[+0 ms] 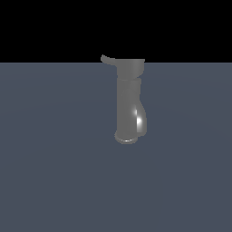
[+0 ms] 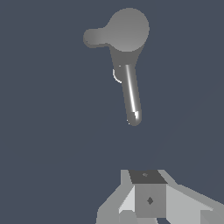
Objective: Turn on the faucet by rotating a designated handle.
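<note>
The faucet [image 1: 129, 102] stands upright on the grey floor; its handle [image 1: 108, 59] projects sideways from the cap toward the exterior view's left. The gripper [image 2: 148, 199] hangs above, well apart; whether its jaws are parted cannot be determined.

Only the claw [image 2: 151, 197] shows – jaw state unclear, holding nothing

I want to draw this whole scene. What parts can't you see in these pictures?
- The robot arm: not in the exterior view at all.
- The gripper: the wrist view's edge cuts it off, so open or shut is unclear.
- The faucet: its far side is hidden in the exterior view.
</note>
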